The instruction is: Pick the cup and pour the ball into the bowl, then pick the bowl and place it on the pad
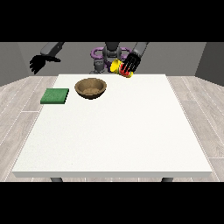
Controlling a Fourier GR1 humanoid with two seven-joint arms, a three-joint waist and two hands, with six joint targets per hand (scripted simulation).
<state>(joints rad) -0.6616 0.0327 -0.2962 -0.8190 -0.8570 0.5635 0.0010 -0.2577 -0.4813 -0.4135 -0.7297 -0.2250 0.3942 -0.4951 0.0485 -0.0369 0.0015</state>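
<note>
White table (131, 144), wood-plank floor (17, 113), grey walls (17, 57)

1. We see a white table (131, 131) on dark legs.
2. The bowl (91, 88) is brown, with a speckled, lighter tan inside.
3. The pad (55, 96) is plain green.
4. The cup (118, 67) is yellow with a red patch.
5. Both hands, at the view's left (38, 64) and at the view's right (130, 64), are black.
6. The floor (19, 105) shows pale grey wood planks.
</note>
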